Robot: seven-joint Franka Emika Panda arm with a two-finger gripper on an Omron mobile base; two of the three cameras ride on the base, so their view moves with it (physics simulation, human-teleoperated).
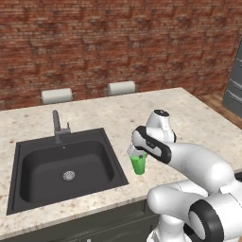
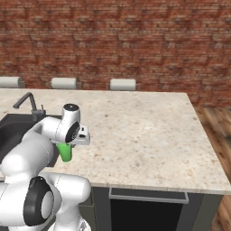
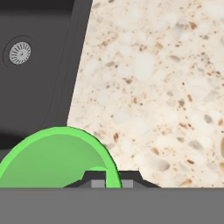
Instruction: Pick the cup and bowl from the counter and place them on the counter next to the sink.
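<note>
Cup (image 1: 138, 164) hangs pinched by its rim in the gripper (image 3: 108, 178), jaws nearly closed across the thin wall so it stays upright. It hovers over the counter (image 1: 189, 118), just beside the sink (image 1: 61, 165) at three o'clock, likely for set-down.

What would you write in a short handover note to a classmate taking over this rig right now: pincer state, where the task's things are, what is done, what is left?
Pincer: shut on the cup's rim.
Cup: green, held upright over the counter just right of the sink; whether it touches the stone is unclear.
Bowl: no sign of it around the sink.
Done: cup picked and carried beside the sink.
Left: set the cup down and release; fetch the bowl and place it alongside.
</note>
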